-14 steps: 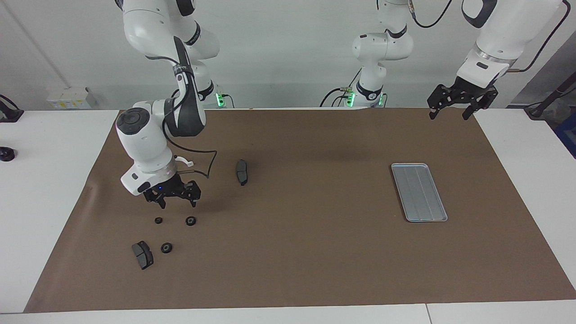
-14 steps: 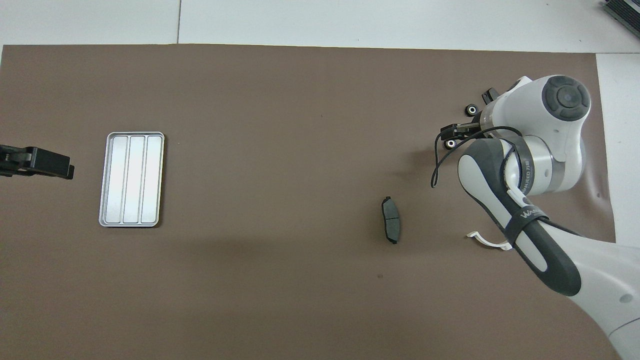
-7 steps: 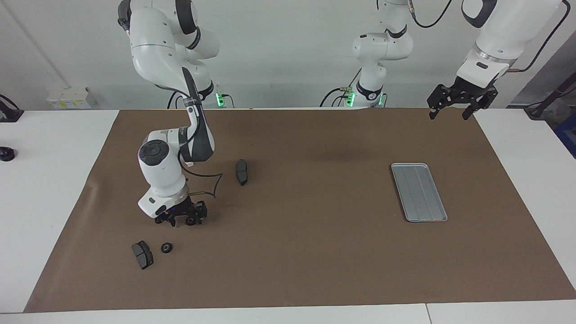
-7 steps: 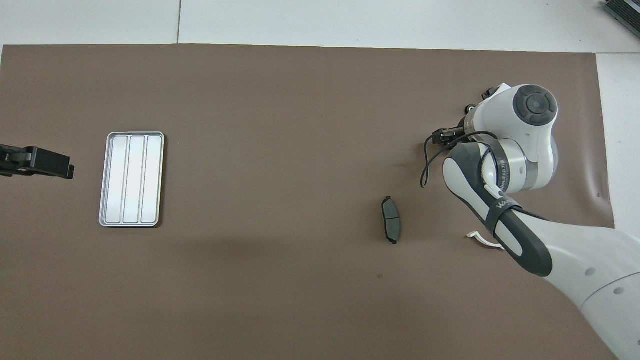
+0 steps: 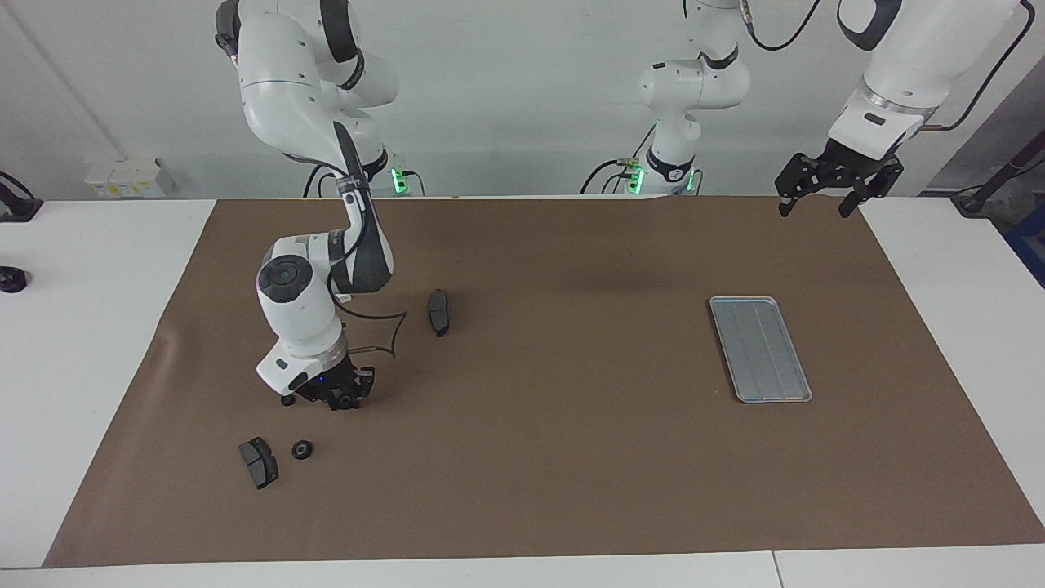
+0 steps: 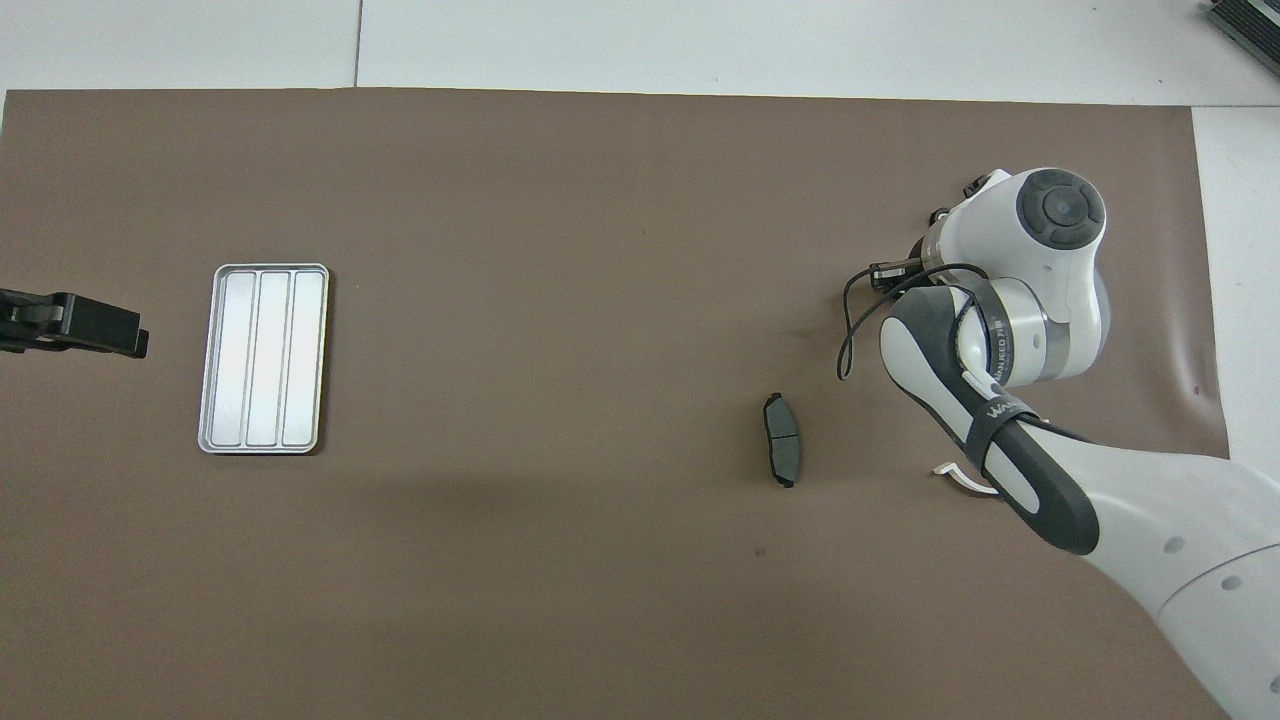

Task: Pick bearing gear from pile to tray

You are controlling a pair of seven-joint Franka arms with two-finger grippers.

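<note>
My right gripper [image 5: 342, 398] is down on the brown mat at the pile, at the right arm's end of the table. Its fingers have closed on a small black bearing gear, which they mostly hide. A second gear [image 5: 287, 400] lies beside the gripper, and a third [image 5: 303, 448] lies farther from the robots. The silver-grey ridged tray [image 5: 759, 349] lies empty toward the left arm's end and also shows in the overhead view [image 6: 263, 358]. My left gripper [image 5: 823, 200] waits open, raised over the mat's corner. In the overhead view the right arm's wrist [image 6: 1010, 290] covers most of the pile.
A dark brake pad [image 5: 439, 312] lies on the mat nearer to the robots than the pile and shows in the overhead view [image 6: 782, 440]. Another brake pad [image 5: 259, 462] lies beside the third gear. A black cable loops from the right wrist.
My right gripper came down from above the pile onto the mat around one gear, then its fingers closed in on it. The left arm has not moved.
</note>
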